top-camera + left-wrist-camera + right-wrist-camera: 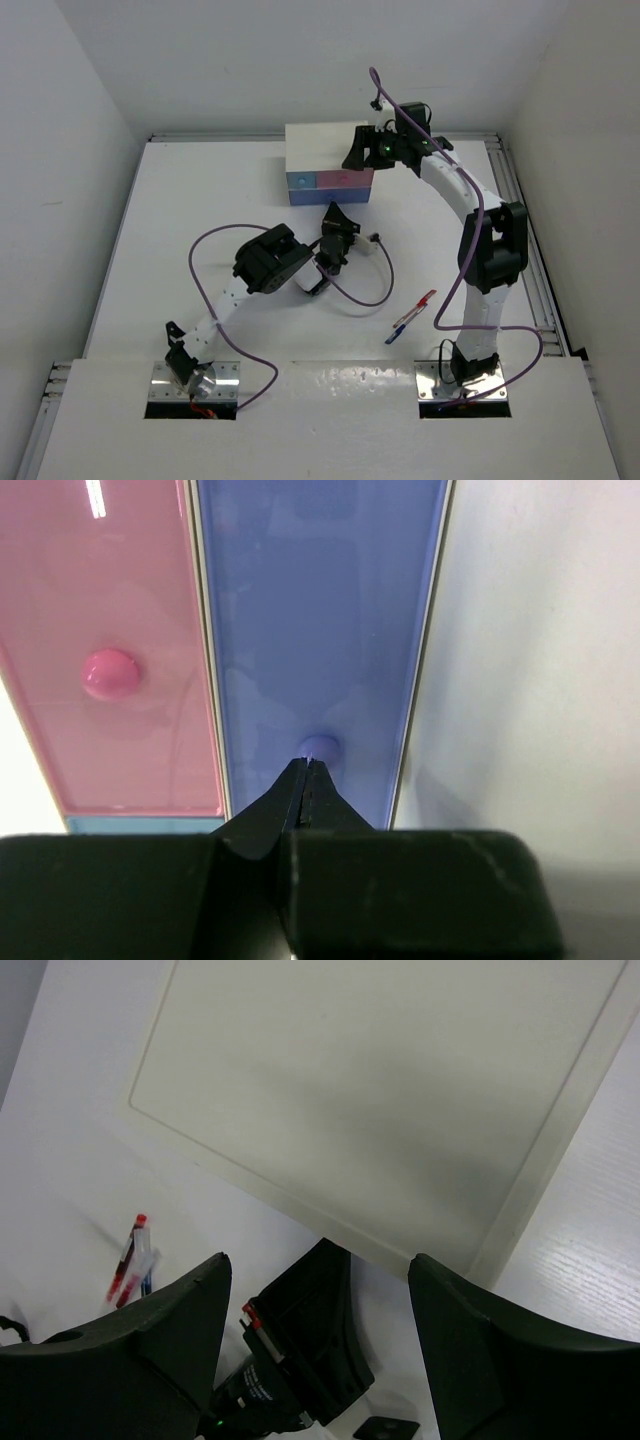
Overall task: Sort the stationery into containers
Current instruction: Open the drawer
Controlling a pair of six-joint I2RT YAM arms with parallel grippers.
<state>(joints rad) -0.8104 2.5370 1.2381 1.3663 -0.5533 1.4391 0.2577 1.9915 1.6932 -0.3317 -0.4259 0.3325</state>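
The containers are drawers of a small white cabinet (325,150) at the back of the table. In the left wrist view its pink drawer (100,600) and periwinkle drawer (320,610) face me, with a sliver of a light-blue drawer (145,824). My left gripper (307,765) is shut, its tips right at the periwinkle knob (322,745); whether they pinch it is unclear. My right gripper (365,150) hovers open over the cabinet's right end, nothing between its fingers (190,1340). A red pen and a blue pen (412,315) lie together on the table.
The pink drawer's knob (110,673) sits above the periwinkle one. The right wrist view looks down on the cabinet's flat white top (380,1090), the left arm's black wrist (300,1350) and the pens (130,1260). Purple cables loop across the table (350,295).
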